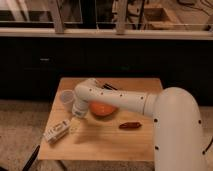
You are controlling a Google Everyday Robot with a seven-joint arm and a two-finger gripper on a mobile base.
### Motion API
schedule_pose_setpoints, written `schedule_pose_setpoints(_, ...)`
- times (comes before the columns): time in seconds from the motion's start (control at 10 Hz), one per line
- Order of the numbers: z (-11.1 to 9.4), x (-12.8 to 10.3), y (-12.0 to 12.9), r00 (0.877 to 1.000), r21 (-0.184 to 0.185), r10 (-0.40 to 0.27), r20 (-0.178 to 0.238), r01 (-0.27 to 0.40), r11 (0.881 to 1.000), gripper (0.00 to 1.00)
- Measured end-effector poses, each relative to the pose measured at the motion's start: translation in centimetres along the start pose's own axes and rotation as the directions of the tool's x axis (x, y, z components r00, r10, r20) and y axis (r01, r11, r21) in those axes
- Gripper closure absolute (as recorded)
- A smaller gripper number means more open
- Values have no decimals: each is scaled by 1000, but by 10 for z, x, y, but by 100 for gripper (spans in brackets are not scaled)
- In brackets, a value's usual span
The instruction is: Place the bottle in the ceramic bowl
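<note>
I see a small wooden table (107,144) on a pale speckled floor (20,131). Past its far edge a dark low wall (45,62) runs under a pale sill (150,33) and windows (30,10). The light is dim and warm. The gripper (75,118) hangs near the table's left edge.

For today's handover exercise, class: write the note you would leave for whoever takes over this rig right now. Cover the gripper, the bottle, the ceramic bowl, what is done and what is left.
Gripper: low over the wooden table, beside the bottle's right end. I cannot tell whether it is touching the bottle.
Bottle: lying on its side near the table's front-left corner, not lifted.
Ceramic bowl: mid-table, partly hidden behind the arm, with no bottle in it.
Also on the table: a white cup at the left and a small dark red object to the right of the bowl.
Done: approach to the bottle.
Left: grasp the bottle, lift it, carry it right and set it in the bowl.
</note>
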Motion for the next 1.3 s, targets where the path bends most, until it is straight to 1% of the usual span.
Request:
schedule_pose_setpoints(0.2,-1,-3,-1,1000,0,6,-7,-6,1000,20)
schedule_pose_setpoints(0.5,3,-19,5,1000,-4,-6,-18,6,1000,20)
schedule_pose_setpoints(0.7,1,-19,2,1000,-3,0,-23,0,1000,20)
schedule_pose_setpoints(0.9,5,-35,6,1000,-8,-10,-28,10,1000,20)
schedule_pose_setpoints(1.3,5,-37,3,999,-8,1,-36,-1,1000,20)
